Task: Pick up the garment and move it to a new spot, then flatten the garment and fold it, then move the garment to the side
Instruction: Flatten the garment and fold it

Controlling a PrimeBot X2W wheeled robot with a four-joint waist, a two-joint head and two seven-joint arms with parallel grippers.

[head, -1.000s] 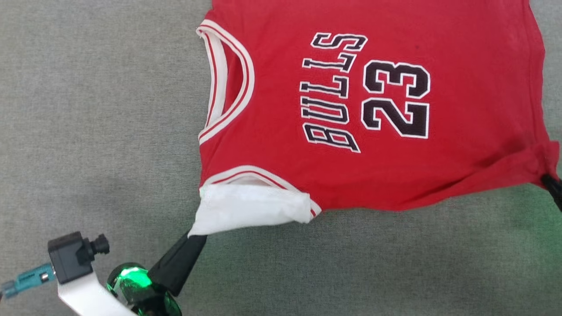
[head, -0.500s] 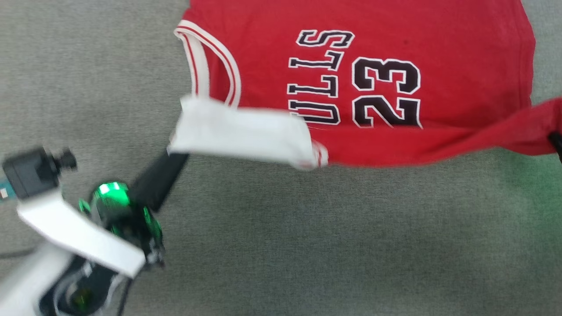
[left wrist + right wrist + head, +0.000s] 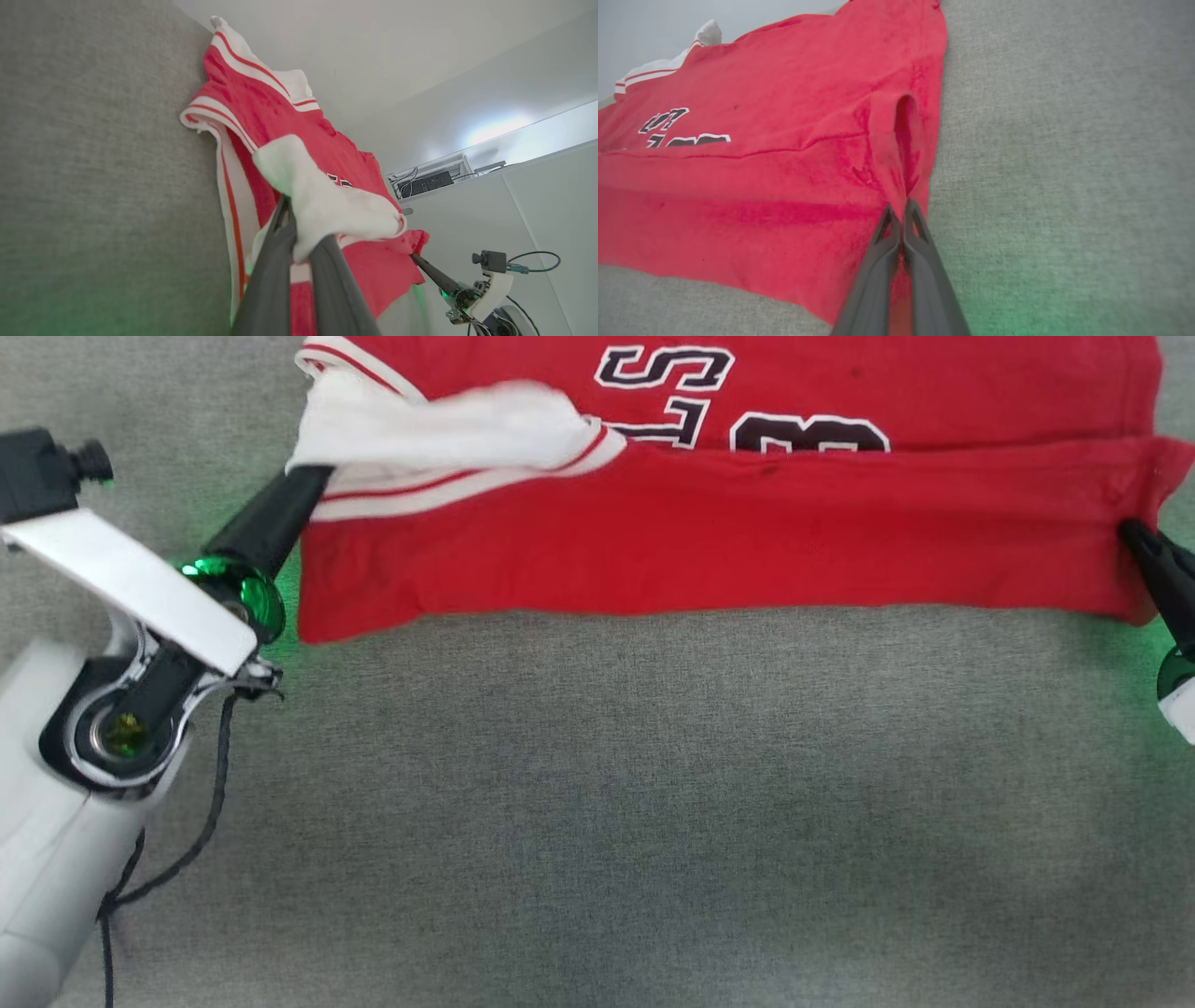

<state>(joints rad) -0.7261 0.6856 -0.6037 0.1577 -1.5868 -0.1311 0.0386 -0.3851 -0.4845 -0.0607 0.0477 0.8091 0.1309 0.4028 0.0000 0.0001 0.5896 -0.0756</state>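
**Near half swung up over the print**

Since a second ago both held corners travel from 6 toward 12 o'clock, doubling the garment (image 3: pixel 709 532) along the far side of the grey mat (image 3: pixel 597 803). At 9 o'clock my left gripper (image 3: pixel 306 478) pinches the white sleeve (image 3: pixel 439 425). At 3 o'clock my right gripper (image 3: pixel 1128 530) is clamped on the hem corner (image 3: pixel 1137 485). First fold looks nearly laid; I judge release comes next.

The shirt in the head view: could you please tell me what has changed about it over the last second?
The left gripper and right gripper carried the near edge of the shirt away from the robot, folding it over the front; the fold now covers most of the lettering, and the white sleeve lies on top. Unchanged: both grippers shut on the cloth, the shirt on the grey surface.
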